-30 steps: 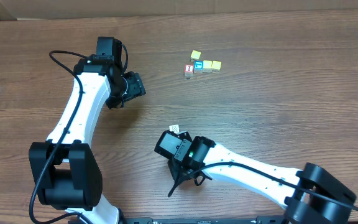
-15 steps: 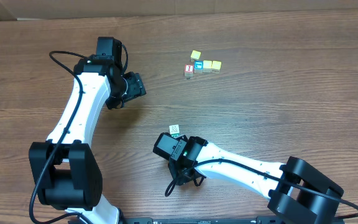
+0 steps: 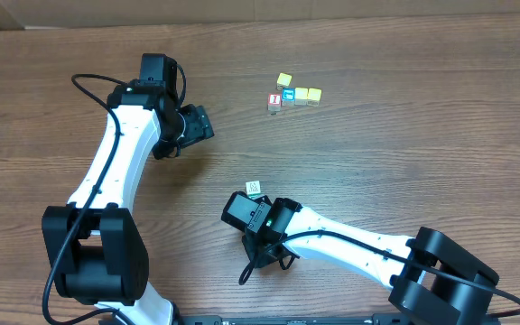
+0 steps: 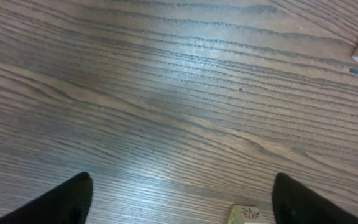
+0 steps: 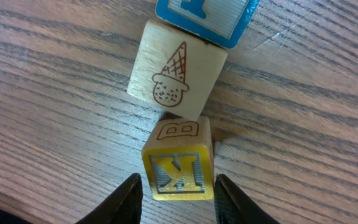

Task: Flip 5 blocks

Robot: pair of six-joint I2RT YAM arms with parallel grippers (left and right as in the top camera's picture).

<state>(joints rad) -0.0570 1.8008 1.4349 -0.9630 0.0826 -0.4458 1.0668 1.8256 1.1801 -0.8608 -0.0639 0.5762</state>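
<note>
**Yellow K block between the right fingers**

The right fingers (image 5: 129,202) stand narrowly parted on either side of a yellow block (image 5: 179,171), close against its flanks. I cannot tell whether they press it. The block's near face reads K, upside down, and its upper face reads B. Just beyond the right fingers and touching that block lies a tan block (image 5: 176,74) drawn with an ice-cream cone. Past it is a blue-rimmed block (image 5: 207,15), its letter cut off by the frame edge. Seen from overhead, a green-and-white block (image 3: 254,189) sits just beyond the right fingers. Farther off to their left, the left fingers (image 4: 73,199) gape wide, holding nothing. Farthest from the right fingers, 5 blocks (image 3: 301,94) cluster on the counter (image 3: 404,162), among them a red-faced block (image 3: 274,101).
</note>
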